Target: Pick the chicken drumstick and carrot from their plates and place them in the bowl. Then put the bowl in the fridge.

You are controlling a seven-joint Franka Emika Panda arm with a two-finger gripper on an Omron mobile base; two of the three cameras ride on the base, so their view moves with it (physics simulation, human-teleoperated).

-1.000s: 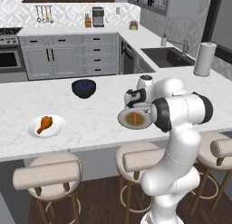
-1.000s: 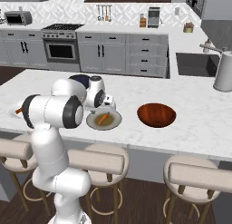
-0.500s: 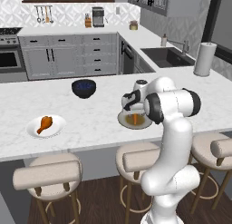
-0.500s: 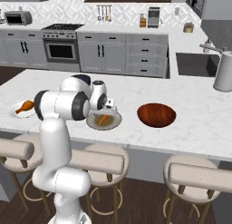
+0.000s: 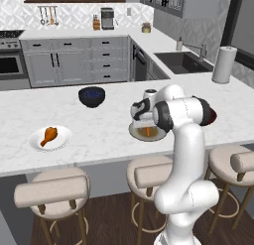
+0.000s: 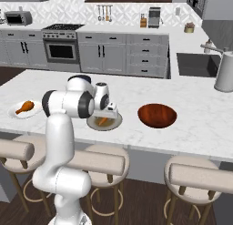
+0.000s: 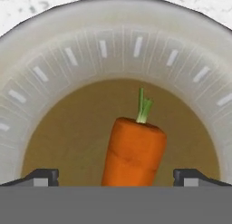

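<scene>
Over the last second your white arm has dropped its claw [image 7: 116,175] from a raised pose above the beige-grey rimmed plate with the olive-brown centre [image 7: 54,60] to a low hover right over it; the two dark tips now stand wide apart, one on each side of the slim bright-orange carrot [image 7: 135,153], with nothing gripped yet. I judge that this puts you at the start of the carrot pick: the carrot lies between the tips with its green stub pointing away from the hand, so a short descent and a squeeze should be all that is needed. Taking that beige-grey plate as your landmark, the carrot rests on its brown centre and nothing else is on it. The glossy reddish-brown round bowl [image 6: 157,115] sits on the marble tabletop [image 6: 191,133] near the plate, on the side away from the arm's base in the right base view, and it holds nothing. Well apart from the plate on the opposite side, the plain white plate [image 5: 49,139] carries the golden-orange chicken drumstick [image 5: 48,136], untouched. Beyond the plate, toward the kitchen cabinets, stands a dark blue-black bowl [image 5: 92,96]; I cannot tell whether anything is in it. Both foods are yet to be moved to the bowl, so the task is barely begun.
</scene>
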